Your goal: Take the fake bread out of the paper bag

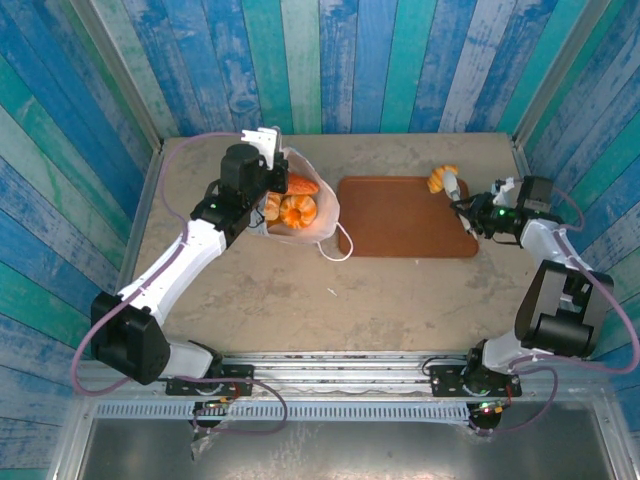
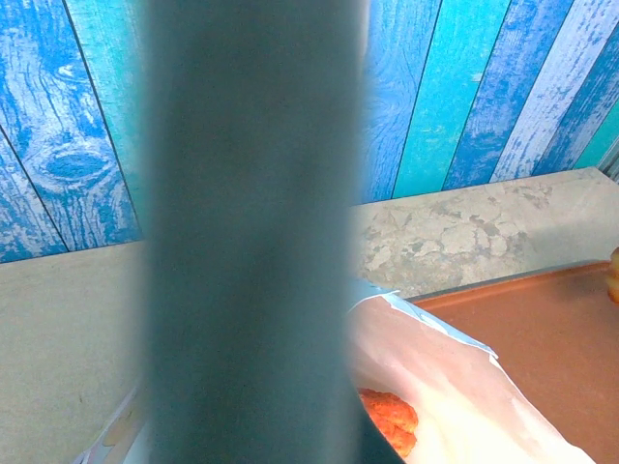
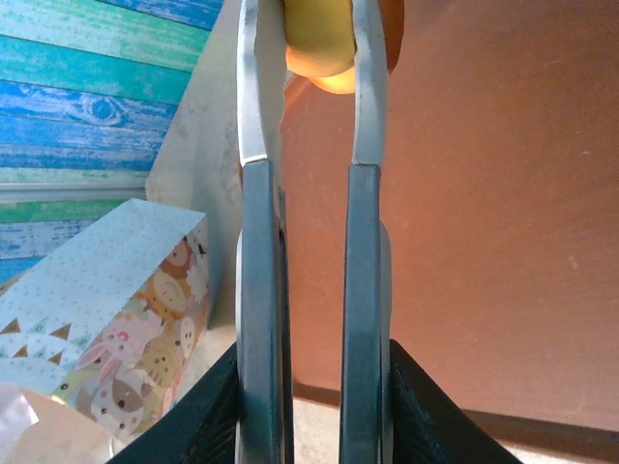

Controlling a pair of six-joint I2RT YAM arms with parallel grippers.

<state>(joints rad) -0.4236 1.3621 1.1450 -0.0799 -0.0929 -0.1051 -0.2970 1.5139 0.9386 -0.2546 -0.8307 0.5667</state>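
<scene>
The white paper bag (image 1: 318,222) lies open at the table's middle left, with several orange and tan pieces of fake bread (image 1: 297,210) inside. My left gripper (image 1: 262,152) is shut on the bag's back rim and holds the mouth up. Its blurred dark finger (image 2: 251,232) covers the middle of the left wrist view, beside the bag's inside wall (image 2: 464,387) and an orange loaf (image 2: 392,420). My right gripper (image 1: 453,190) is over the tray's far right corner, partly open, with a yellow roll (image 3: 319,34) just beyond its fingertips (image 3: 263,116). The bag's printed side (image 3: 116,290) shows at lower left.
A brown flat tray (image 1: 405,220) lies right of the bag, its bare surface under my right gripper (image 3: 319,92). The bag's cord handle (image 1: 340,250) loops onto the table by the tray's left edge. Blue plank walls close in the back and both sides.
</scene>
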